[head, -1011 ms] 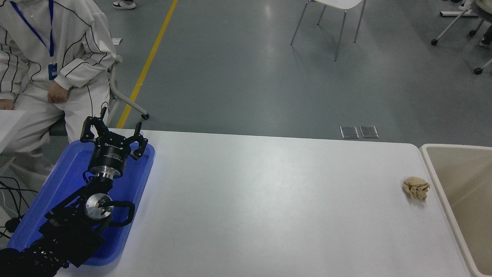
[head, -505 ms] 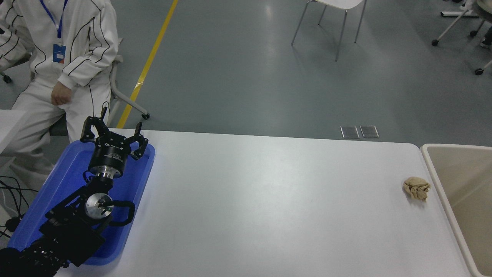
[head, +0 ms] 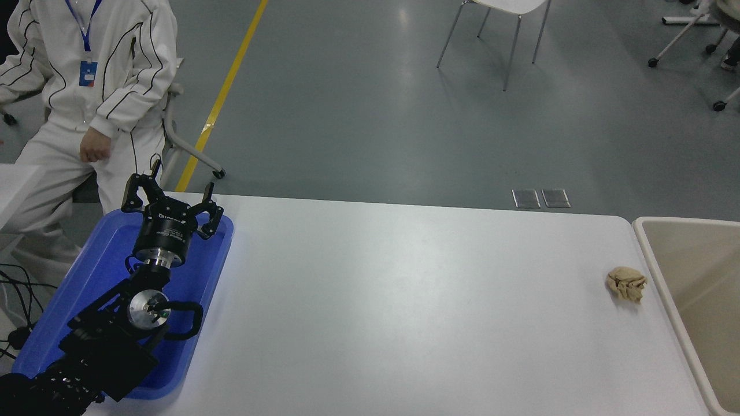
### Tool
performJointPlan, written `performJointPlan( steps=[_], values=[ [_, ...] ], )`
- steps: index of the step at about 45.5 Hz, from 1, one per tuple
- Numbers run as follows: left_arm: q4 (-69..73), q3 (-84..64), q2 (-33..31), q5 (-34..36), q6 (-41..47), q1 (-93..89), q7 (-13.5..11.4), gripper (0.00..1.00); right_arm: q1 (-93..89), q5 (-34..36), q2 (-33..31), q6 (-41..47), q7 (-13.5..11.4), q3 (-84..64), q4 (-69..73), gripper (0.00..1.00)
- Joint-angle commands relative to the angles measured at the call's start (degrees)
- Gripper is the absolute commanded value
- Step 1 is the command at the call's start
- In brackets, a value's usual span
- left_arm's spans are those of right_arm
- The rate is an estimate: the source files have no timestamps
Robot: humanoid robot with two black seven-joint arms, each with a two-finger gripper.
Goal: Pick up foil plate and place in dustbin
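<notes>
My left arm comes in from the lower left corner and my left claw (head: 170, 193) hangs over the far end of the shallow blue tray (head: 98, 263), its black fingers (head: 132, 193) spread wide with nothing between them. The claw points away from me, toward the table's far edge. My right arm is nowhere in this view.

The dustbin (head: 665, 271) stands at the right end of the white table (head: 393, 300), pressed up against the table's edge, so it lies clear across the whole tabletop from my left claw. I see only its far left corner and part of its beige inner wall; the rest runs off the right side of the view. What lies in its bottom I cannot tell, since only a slice of the inside shows. The foil plate does not show anywhere that I can see, neither on the table nor in the visible part of the bin.

Just beside the bin's pale rim, on the tabletop, sits a small tan crumpled paper wad (head: 626, 283), near the rim but apart from it.

At the far left, beyond the tray, a person in a white suit (head: 98, 63) sits, one hand (head: 92, 151) resting at the lap.
</notes>
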Motion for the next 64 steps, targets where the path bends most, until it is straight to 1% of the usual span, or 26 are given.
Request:
performJointPlan(
  steps=[1, 5, 9, 11, 16, 20, 28, 33, 40, 44, 47, 52, 57, 64],
  values=[
    [0.0, 0.0, 0.0, 0.0, 0.0, 0.0, 0.0, 1.00, 11.0, 0.0, 3.5, 19.7, 0.0, -7.6, 1.4, 1.00],
    [0.0, 0.0, 0.0, 0.0, 0.0, 0.0, 0.0, 1.00, 13.8, -0.3, 3.9, 27.1, -0.1, -7.8, 1.4, 1.00],
    [0.0, 0.0, 0.0, 0.0, 0.0, 0.1, 0.0, 1.00, 16.5, -0.4, 4.6, 32.6, -0.2, -7.5, 1.4, 1.00],
    [0.0, 0.0, 0.0, 0.0, 0.1, 0.1, 0.0, 1.00, 18.3, -0.5, 5.4, 32.7, -0.2, -7.5, 1.8, 1.00],
    [0.0, 0.0, 0.0, 0.0, 0.0, 0.1, 0.0, 1.00, 22.1, -0.9, 10.4, 32.7, -0.2, -7.8, 3.4, 1.00],
    [0.0, 0.0, 0.0, 0.0, 0.0, 0.1, 0.0, 1.00, 24.1, -0.9, 13.1, 32.7, -0.2, -7.5, 4.0, 1.00],
    [0.0, 0.0, 0.0, 0.0, 0.1, 0.1, 0.0, 1.00, 29.7, -1.0, 15.7, 32.7, -0.2, -5.8, 8.2, 1.00],
    [0.1, 0.0, 0.0, 0.0, 0.1, 0.1, 0.0, 1.00, 34.1, -1.4, 18.6, 32.7, -0.2, -5.3, 12.6, 1.00],
    [0.1, 0.0, 0.0, 0.0, 0.1, 0.1, 0.0, 1.00, 39.3, -1.3, 20.2, 32.7, -0.2, -4.0, 16.2, 1.00],
    [0.1, 0.0, 0.0, 0.0, 0.1, 0.1, 0.0, 1.00, 41.6, -1.3, 24.0, 32.7, -0.2, -3.1, 18.0, 1.00],
    [0.1, 0.0, 0.0, 0.0, 0.1, 0.1, 0.0, 1.00, 42.7, -1.3, 25.5, 32.7, -0.2, -1.6, 19.4, 1.00],
    [0.1, 0.0, 0.0, 0.0, 0.1, 0.1, 0.0, 1.00, 44.6, -1.1, 26.7, 32.7, -0.2, 0.2, 20.6, 1.00],
    [0.1, 0.0, 0.0, 0.0, 0.1, 0.1, 0.0, 1.00, 44.9, -0.5, 29.4, 32.7, -0.1, 1.4, 20.8, 1.00],
    [0.0, 0.0, 0.0, 0.0, 0.1, 0.1, 0.0, 1.00, 45.0, -0.3, 30.2, 32.7, 0.0, 1.3, 20.8, 1.00]
  ],
)
